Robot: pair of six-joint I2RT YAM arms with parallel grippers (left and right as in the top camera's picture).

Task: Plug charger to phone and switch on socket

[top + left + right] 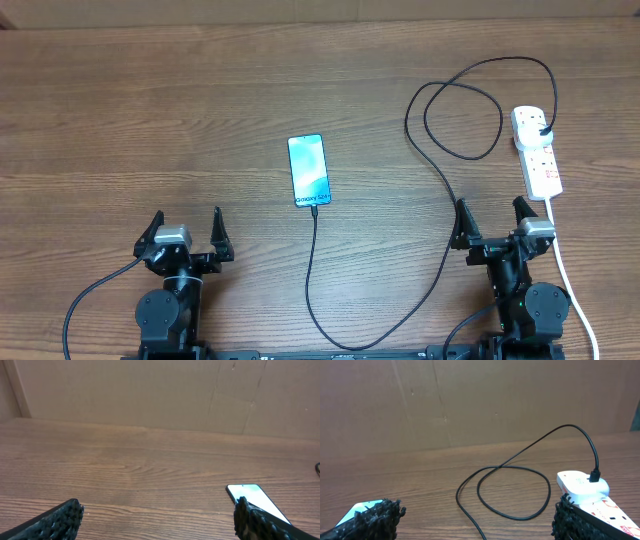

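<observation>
Plainly, one phone (308, 170) lies flat on the table (150, 100), its light-blue screen carrying a line of writing too small to read surely. One charger (542, 130) meets the phone's near edge with its tip, loops away to the phone's right and ends in a black plug seated in the one socket (541, 170), which bears red marks. Nearer than the phone sit two: the left end effector (187, 218) and the right end effector (490, 208), both spread wide, holding nothing

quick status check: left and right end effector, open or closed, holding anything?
left end effector: open, holding nothing.
right end effector: open, holding nothing.
</observation>
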